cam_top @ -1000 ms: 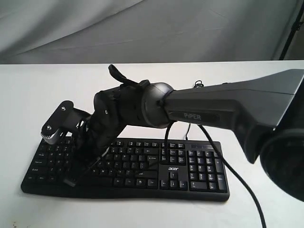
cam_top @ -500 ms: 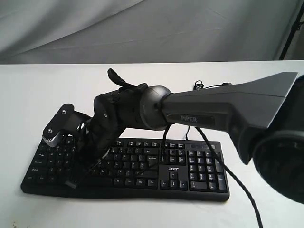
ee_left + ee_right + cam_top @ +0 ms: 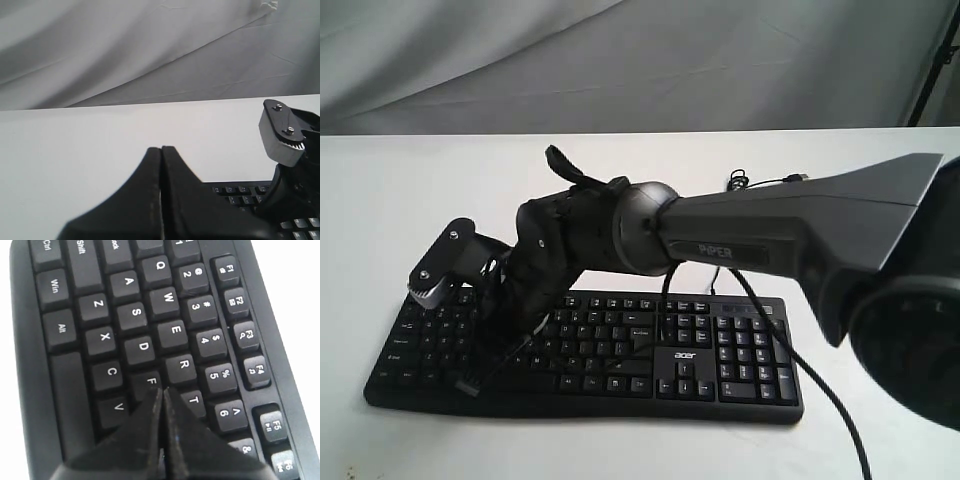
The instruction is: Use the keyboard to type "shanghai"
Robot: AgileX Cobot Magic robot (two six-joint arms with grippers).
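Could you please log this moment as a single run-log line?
task: type shanghai | right hand: shut, tip by F key of keyboard, contact unclear | left hand: shut
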